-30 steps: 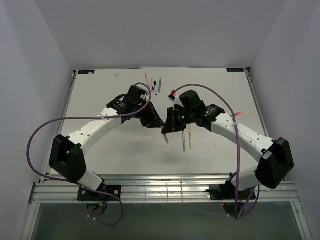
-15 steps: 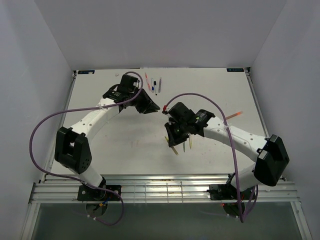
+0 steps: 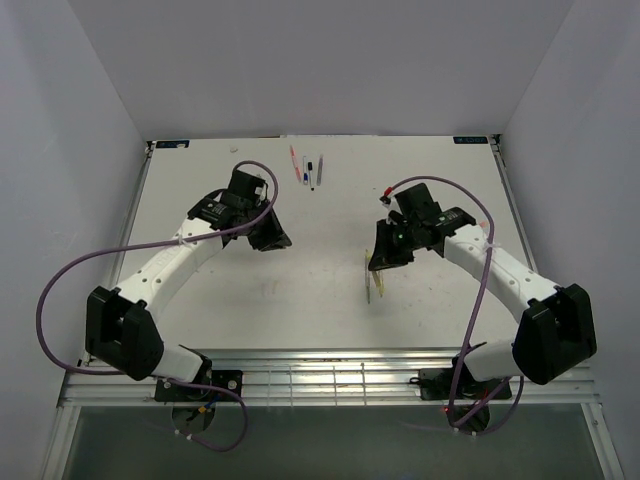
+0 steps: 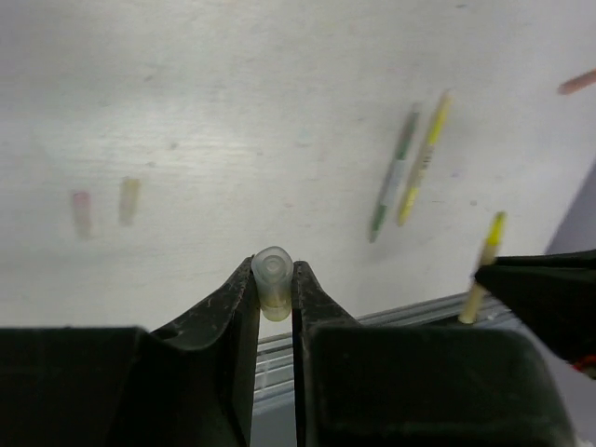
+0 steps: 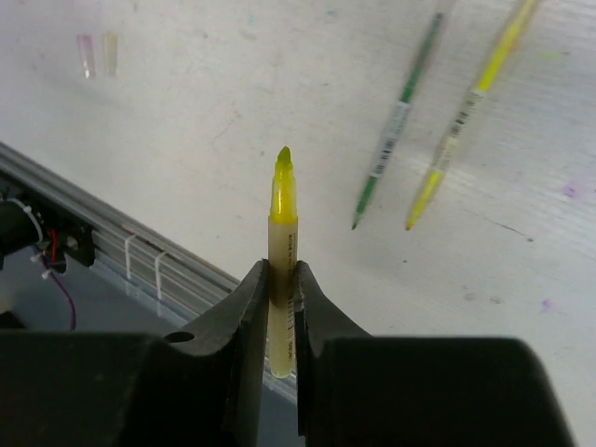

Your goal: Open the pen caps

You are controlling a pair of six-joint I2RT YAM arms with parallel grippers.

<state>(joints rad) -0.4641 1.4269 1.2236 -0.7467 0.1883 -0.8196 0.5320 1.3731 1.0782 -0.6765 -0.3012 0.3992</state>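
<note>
Drawn apart, left gripper pinching seemingly clear cap, right gripper clamping yellow pen, loose pens nearby.

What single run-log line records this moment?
left gripper: shut on small pale translucent plastic cap | right gripper: shut on uncapped yellow plastic pen | cap: off pen

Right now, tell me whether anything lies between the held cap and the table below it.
Nothing visible does. The cap is pinched in the left fingers over bare table; two loose caps and two pens lie well aside.
</note>
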